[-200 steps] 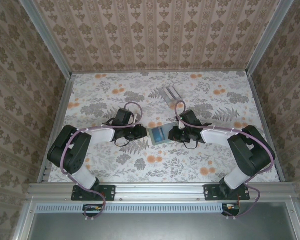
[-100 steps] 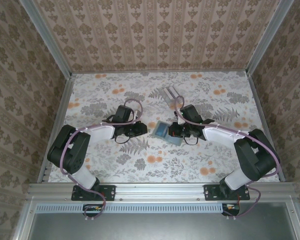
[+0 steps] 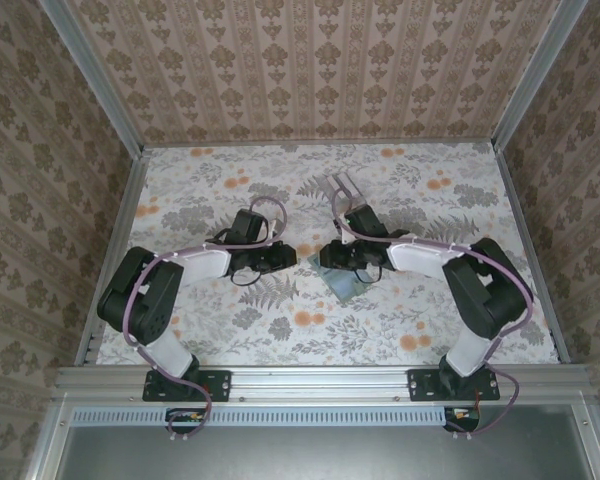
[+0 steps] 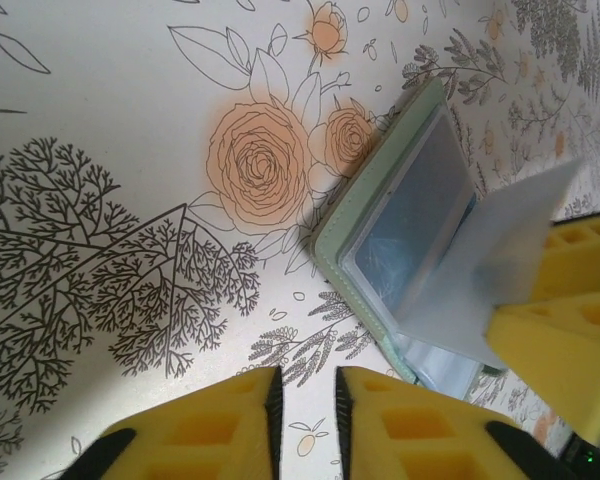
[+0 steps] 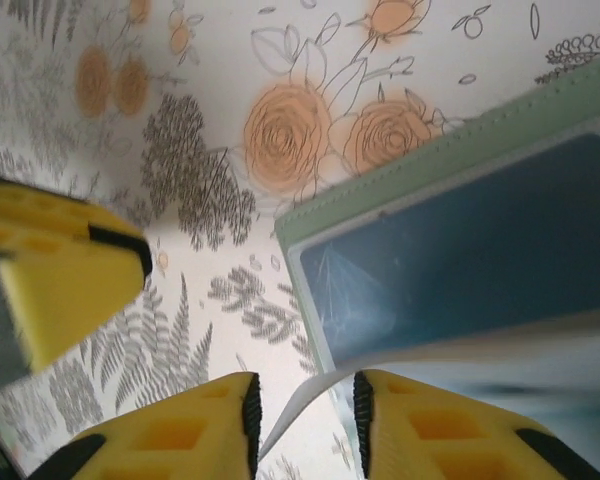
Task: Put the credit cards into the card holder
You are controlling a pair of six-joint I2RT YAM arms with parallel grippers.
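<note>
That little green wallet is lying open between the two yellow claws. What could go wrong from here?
1. The clear flap of the card holder sits loosely between the parted fingers of the right gripper; it may slip out and fall shut over the pocket.
2. The left gripper hovers close beside the right one at the card holder's edge, so the two might bump.
3. The card holder lies loose on the table; a tug on the flap could drag it.
</note>
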